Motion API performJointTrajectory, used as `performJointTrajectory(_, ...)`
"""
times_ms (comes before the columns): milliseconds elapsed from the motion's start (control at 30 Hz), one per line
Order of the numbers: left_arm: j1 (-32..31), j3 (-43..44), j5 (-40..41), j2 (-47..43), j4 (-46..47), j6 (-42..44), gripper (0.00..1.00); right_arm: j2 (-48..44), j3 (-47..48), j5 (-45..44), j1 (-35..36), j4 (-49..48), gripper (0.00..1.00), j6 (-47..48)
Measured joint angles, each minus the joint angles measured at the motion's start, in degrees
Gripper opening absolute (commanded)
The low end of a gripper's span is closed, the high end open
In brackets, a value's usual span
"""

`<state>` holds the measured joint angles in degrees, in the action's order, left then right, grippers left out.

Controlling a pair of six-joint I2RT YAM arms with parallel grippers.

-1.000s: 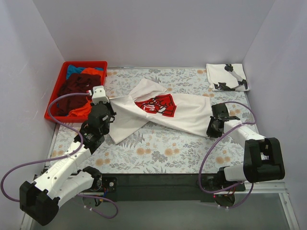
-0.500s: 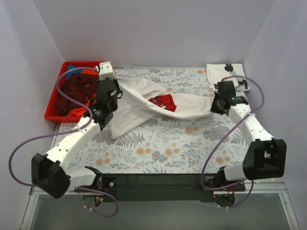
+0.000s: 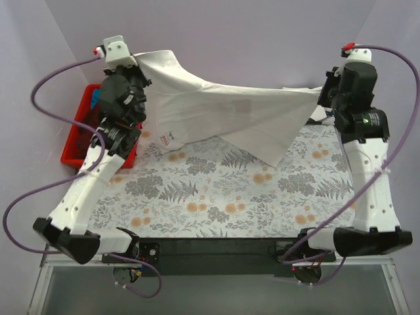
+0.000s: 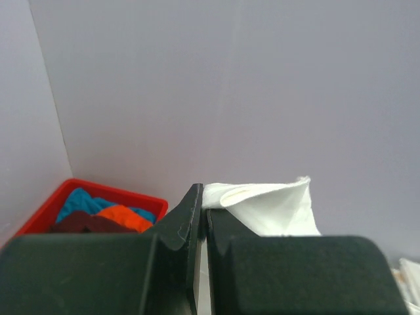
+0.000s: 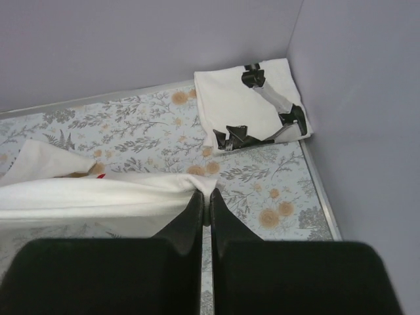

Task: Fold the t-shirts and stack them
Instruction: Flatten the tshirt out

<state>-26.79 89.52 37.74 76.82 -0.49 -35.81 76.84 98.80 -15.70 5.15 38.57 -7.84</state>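
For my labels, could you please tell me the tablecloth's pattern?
Grey ferns and orange flowers on a pale tablecloth; best in the top external view.

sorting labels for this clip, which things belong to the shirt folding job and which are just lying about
job: white shirt held up; folded printed shirt; heap of coloured shirts
just there: red crate; flowered table cover

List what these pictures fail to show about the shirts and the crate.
- Top view: the left arm covers most of the red crate, so its contents hardly show.
- Top view: the hanging white t-shirt and the right arm hide nearly all of the folded tee, which is seen clearly only from the right wrist.
- Left wrist view: the left gripper blocks the crate's near part and all but a corner of the shirt.
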Motion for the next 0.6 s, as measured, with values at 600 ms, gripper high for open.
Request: performJointTrajectory(600,-0.13,14.25,-14.95,-25.83,-7.54,-0.37,0.0,-30.14,10.38,2.1,0.07,0.24,0.01,11.63)
